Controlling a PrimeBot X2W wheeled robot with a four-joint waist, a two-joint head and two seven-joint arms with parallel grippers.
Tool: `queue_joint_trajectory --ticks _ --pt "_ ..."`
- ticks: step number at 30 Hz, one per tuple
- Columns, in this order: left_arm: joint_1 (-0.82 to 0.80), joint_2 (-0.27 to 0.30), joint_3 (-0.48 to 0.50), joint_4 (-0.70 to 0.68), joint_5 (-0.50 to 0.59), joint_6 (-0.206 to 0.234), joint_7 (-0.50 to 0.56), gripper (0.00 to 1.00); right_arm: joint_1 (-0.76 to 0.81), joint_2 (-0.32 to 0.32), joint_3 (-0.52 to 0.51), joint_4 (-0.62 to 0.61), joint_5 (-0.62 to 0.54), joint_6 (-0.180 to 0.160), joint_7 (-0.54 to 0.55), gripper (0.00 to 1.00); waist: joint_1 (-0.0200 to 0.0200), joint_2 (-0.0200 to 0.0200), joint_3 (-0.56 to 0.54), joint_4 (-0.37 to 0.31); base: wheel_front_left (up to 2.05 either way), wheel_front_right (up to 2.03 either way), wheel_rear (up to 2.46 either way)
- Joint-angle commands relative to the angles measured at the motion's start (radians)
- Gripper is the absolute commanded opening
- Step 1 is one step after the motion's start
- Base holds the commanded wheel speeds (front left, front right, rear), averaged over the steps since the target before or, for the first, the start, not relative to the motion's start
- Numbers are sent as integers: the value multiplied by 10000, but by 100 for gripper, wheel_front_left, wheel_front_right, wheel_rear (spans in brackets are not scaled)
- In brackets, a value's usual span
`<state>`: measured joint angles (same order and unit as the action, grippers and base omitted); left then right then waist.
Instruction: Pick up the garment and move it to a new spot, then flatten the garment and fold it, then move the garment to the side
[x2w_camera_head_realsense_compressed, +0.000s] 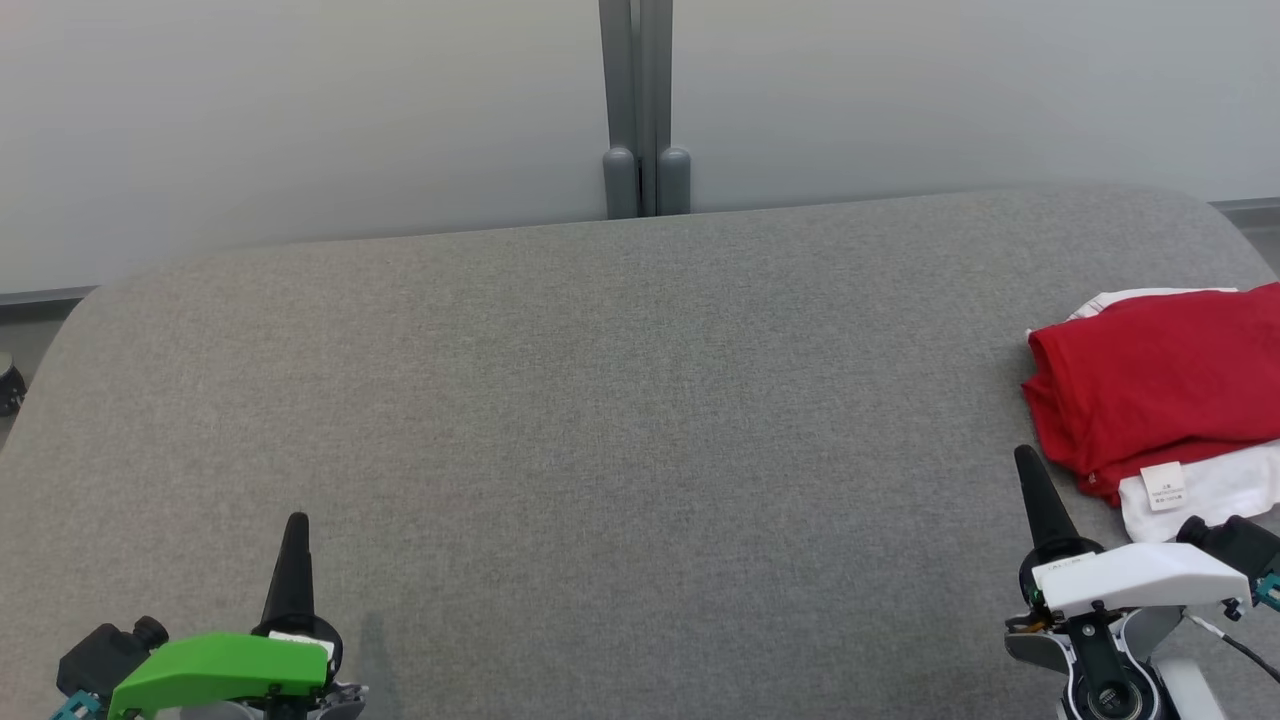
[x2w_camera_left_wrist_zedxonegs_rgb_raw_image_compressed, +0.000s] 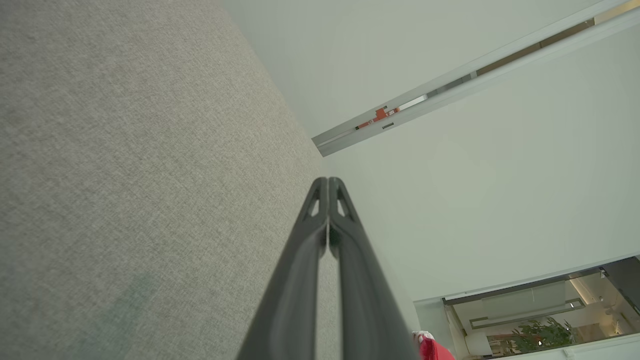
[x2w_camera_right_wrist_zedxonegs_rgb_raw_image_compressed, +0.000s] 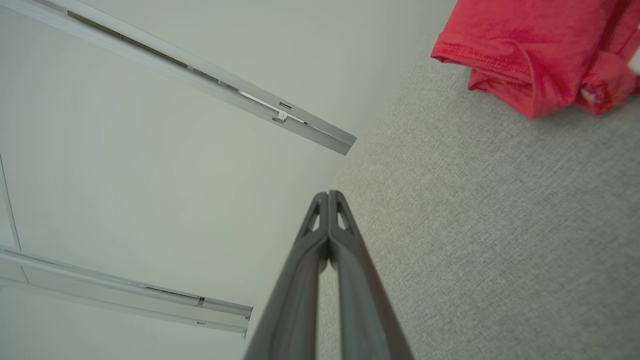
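The left gripper (x2w_camera_head_realsense_compressed: 297, 523) is clenched, its two dark fingers pressed together along their length with nothing between them. It points straight ahead, away from the robot, and is held low over the grey table (x2w_camera_head_realsense_compressed: 600, 400), with a green cover over the wrist behind it. The cloth surface is bare ahead of its tips and to both sides. Beyond the far edge stands a pale wall (x2w_camera_head_realsense_compressed: 300, 120).

The right gripper (x2w_camera_head_realsense_compressed: 1026, 458) is likewise clenched and grasps nothing. Its fingers lean a little toward the left gripper, and a white cover sits on the wrist. Neither gripper touches the cloth.

The garment (x2w_camera_head_realsense_compressed: 1150, 385) lies just ahead of the right gripper and on its outer side, near but apart from the tips. It is a red folded bundle with white cloth showing at its near and far edges and a white label (x2w_camera_head_realsense_compressed: 1163, 487) on the near part. It is well apart from the left gripper. A grey post (x2w_camera_head_realsense_compressed: 640, 110) rises behind the table, ahead and between the two grippers.
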<state>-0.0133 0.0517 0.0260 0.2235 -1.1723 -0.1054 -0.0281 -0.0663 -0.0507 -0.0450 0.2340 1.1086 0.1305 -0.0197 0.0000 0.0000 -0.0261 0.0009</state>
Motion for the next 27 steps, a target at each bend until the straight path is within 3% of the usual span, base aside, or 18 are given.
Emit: queue_joint_trajectory --ticks 1,27 --pt "-325 85 64 -73 -233 -48 50 0 -200 -18 -58 -53 273 3 68 0 0 0 7 0 0 0 0" --pt "-680 84 450 77 -2395 -172 715 0 -333 -10 -392 31 2685 3 731 0 0 0 132 -4 0 0 0"
